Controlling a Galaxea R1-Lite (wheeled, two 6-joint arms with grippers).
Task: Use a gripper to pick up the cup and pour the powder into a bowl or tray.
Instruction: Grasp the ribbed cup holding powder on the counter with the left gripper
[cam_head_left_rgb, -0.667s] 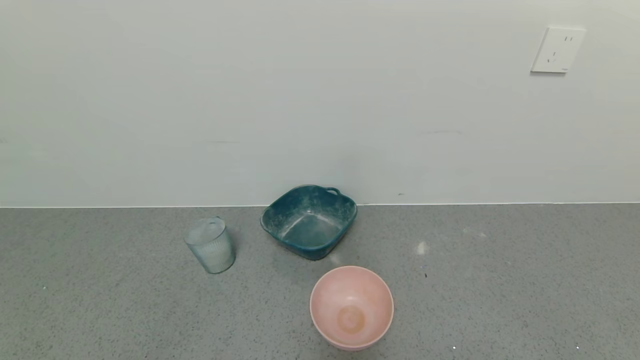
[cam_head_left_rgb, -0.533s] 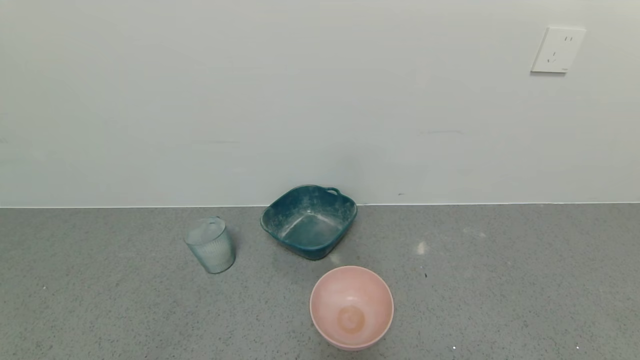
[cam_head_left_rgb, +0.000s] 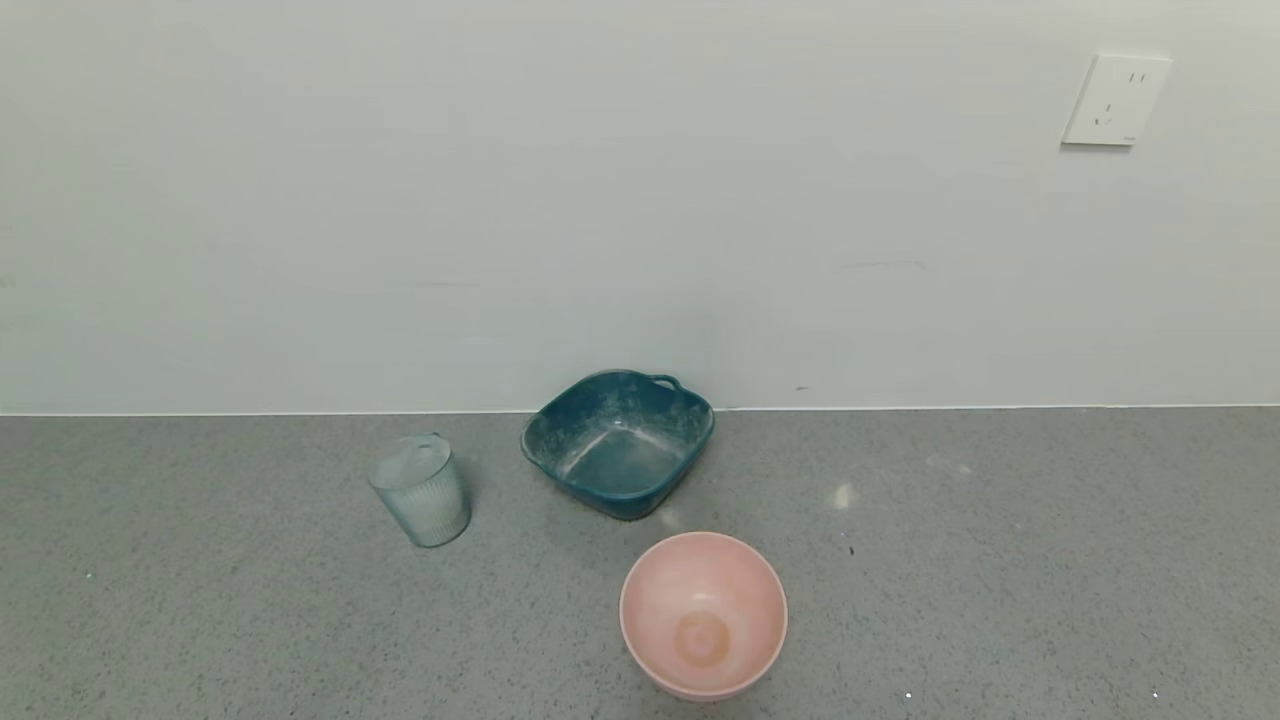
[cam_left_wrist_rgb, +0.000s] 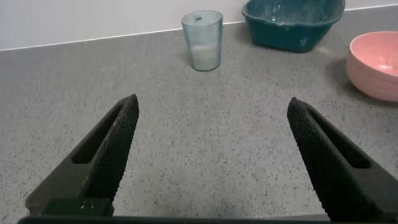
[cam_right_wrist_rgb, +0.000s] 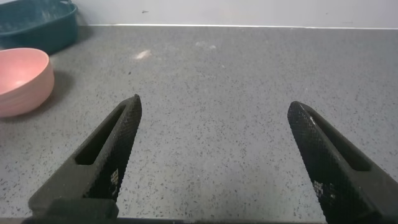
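The ribbed pale blue-grey cup (cam_head_left_rgb: 420, 491) stands upright on the grey counter, left of centre; in the left wrist view the cup (cam_left_wrist_rgb: 202, 40) shows pale powder (cam_left_wrist_rgb: 204, 56) low inside. The pink bowl (cam_head_left_rgb: 703, 613) sits nearer the front, right of the cup; it also shows in the left wrist view (cam_left_wrist_rgb: 375, 65) and the right wrist view (cam_right_wrist_rgb: 22, 79). My left gripper (cam_left_wrist_rgb: 212, 107) is open and empty, well short of the cup. My right gripper (cam_right_wrist_rgb: 213, 107) is open and empty over bare counter, right of the bowl. Neither gripper shows in the head view.
A dark teal squarish tray (cam_head_left_rgb: 618, 441) with a small handle stands by the wall behind the bowl, dusted with pale residue. A white wall (cam_head_left_rgb: 640, 200) closes the counter's far edge, with a socket (cam_head_left_rgb: 1114, 99) at upper right. A pale spot (cam_head_left_rgb: 843, 495) lies on the counter.
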